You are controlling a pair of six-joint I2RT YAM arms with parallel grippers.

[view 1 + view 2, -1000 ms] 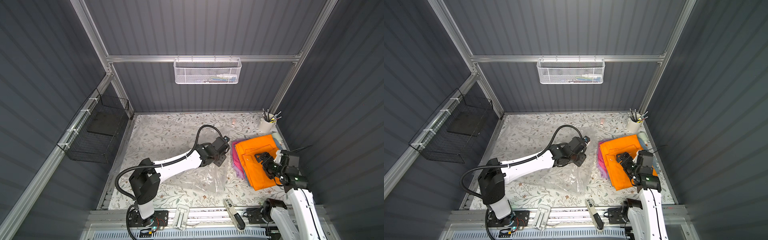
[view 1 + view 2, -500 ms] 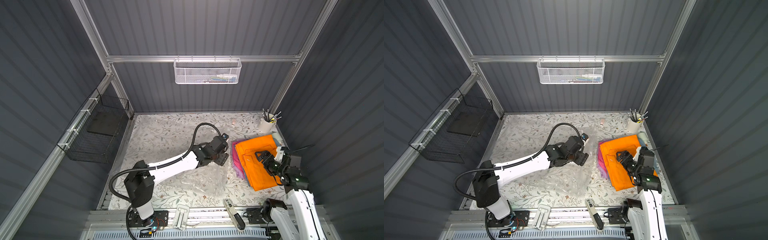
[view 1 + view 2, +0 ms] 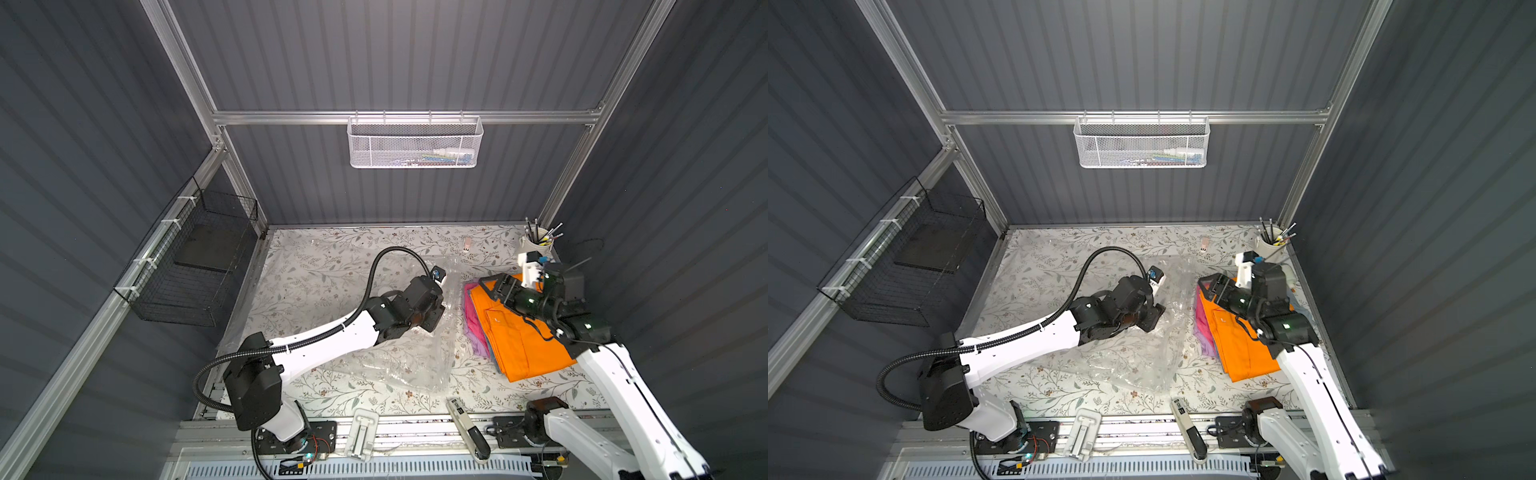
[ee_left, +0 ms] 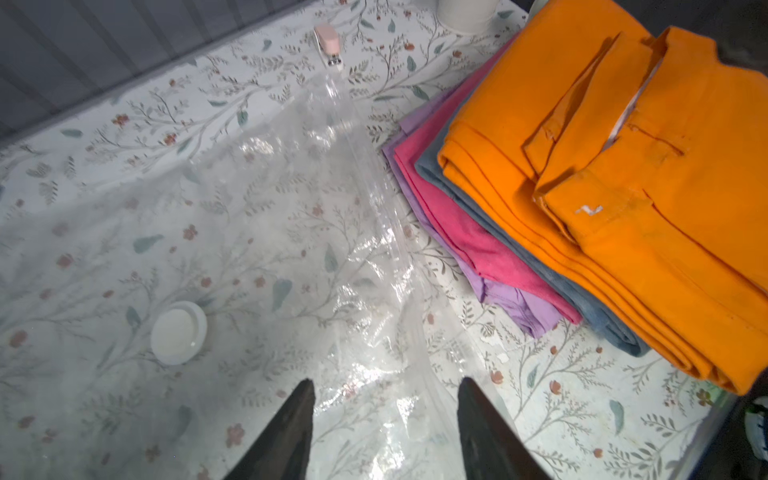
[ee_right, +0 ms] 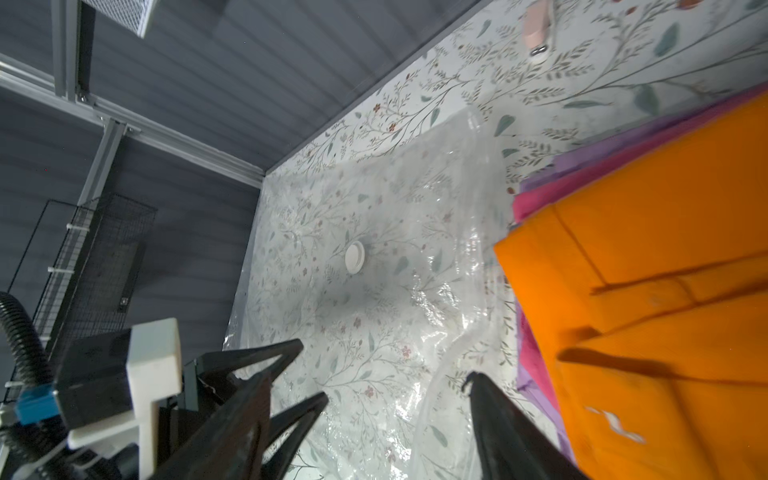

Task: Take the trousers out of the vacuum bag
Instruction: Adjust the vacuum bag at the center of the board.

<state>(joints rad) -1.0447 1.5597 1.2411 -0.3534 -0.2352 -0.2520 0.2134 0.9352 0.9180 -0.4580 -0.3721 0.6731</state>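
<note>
Trousers (image 3: 528, 349) stacked outside, just right of the flattened vacuum bag (image 3: 399, 357).
Vacuum bag: lies crinkled across the left and middle of the flowered table (image 3: 490, 249), long axis side to side, valve (image 4: 178, 332) up, zip edge (image 4: 374, 187) facing the stack; left claw (image 4: 386, 384): sits over that edge, fingers (image 4: 291, 424) apart, released, contact with the plastic unclear; trousers: rest on the table, orange over denim, pink and lilac, long axis back to front, near end swung slightly right, waistband across the far end; right claw (image 3: 496, 286): hangs over the stack's far left corner, spread wide, released, pointing left; cup (image 3: 536, 245) of pens: stands in the back right corner.
</note>
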